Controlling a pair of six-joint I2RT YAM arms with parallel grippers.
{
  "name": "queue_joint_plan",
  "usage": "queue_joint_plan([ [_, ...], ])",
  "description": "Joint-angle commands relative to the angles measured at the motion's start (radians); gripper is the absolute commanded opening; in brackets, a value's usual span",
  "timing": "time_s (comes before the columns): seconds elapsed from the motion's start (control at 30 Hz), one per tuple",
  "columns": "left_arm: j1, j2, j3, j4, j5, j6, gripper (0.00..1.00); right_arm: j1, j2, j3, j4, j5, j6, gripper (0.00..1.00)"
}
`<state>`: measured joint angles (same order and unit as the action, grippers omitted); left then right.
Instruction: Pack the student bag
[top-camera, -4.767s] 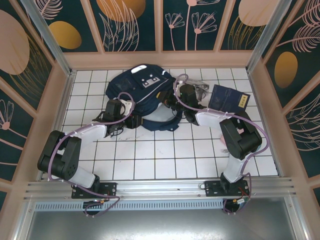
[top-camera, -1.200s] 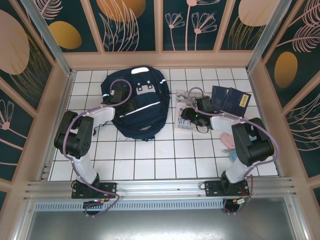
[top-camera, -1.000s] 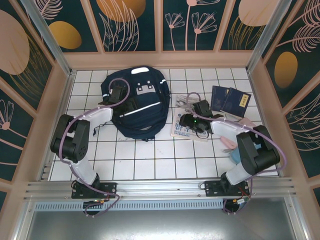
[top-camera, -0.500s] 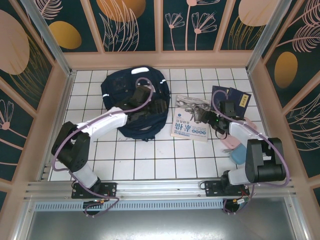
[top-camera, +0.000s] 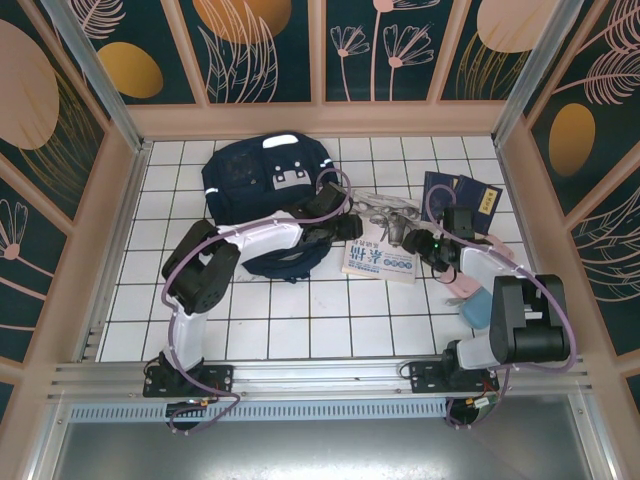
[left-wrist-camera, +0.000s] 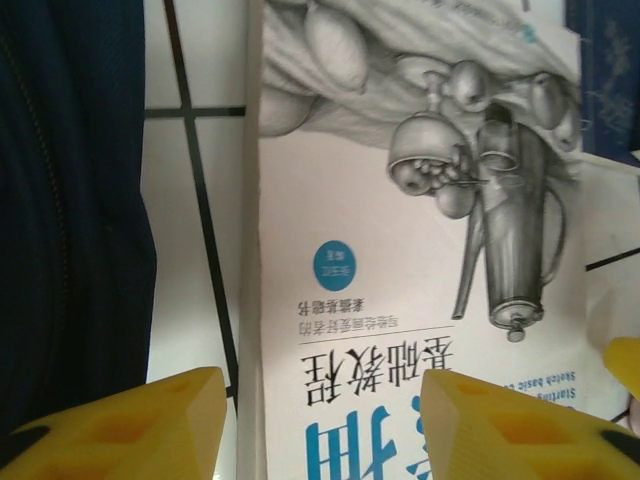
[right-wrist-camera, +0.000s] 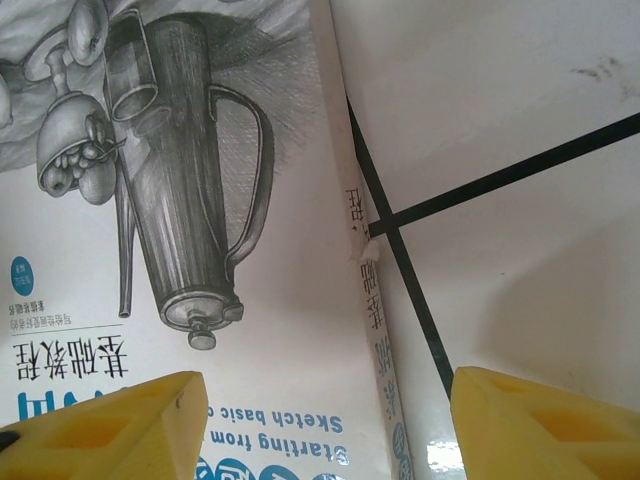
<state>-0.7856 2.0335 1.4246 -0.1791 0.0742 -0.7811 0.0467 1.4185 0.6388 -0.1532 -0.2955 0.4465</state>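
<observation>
Packing pending: student bag (top-camera: 262, 180), 11 o'clock; sketch book (top-camera: 382, 255), centre, and booklets (top-camera: 460, 200), 2 o'clock, outside it; left gripper (left-wrist-camera: 320, 420), right gripper (right-wrist-camera: 320, 420) spread, empty.

Tiled table (top-camera: 300, 310) w/ bag (top-camera: 250, 175), book (top-camera: 380, 262), booklets (top-camera: 470, 200)

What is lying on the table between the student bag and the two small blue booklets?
A white sketching book lies flat between the student bag and the booklets, seen in the top view.
</observation>
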Motion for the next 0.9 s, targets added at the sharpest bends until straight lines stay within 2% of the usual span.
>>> queue_joint_plan([
  [0.0, -0.010, 0.032, 0.030, -0.025, 0.013, -0.011, 0.48, -0.005, 0.023, -0.010, 0.019, -0.038, -0.022, 0.63],
  [0.43, -0.021, 0.114, 0.019, -0.039, 0.008, 0.029, 0.24, -0.006, 0.079, 0.005, 0.029, -0.111, -0.040, 0.57],
  [0.7, -0.031, 0.171, 0.022, -0.059, -0.010, 0.043, 0.18, -0.006, 0.102, 0.012, 0.035, -0.144, -0.051, 0.55],
  [0.87, -0.032, 0.189, 0.007, -0.056, -0.013, 0.040, 0.12, -0.007, 0.062, 0.002, 0.085, -0.288, -0.047, 0.53],
])
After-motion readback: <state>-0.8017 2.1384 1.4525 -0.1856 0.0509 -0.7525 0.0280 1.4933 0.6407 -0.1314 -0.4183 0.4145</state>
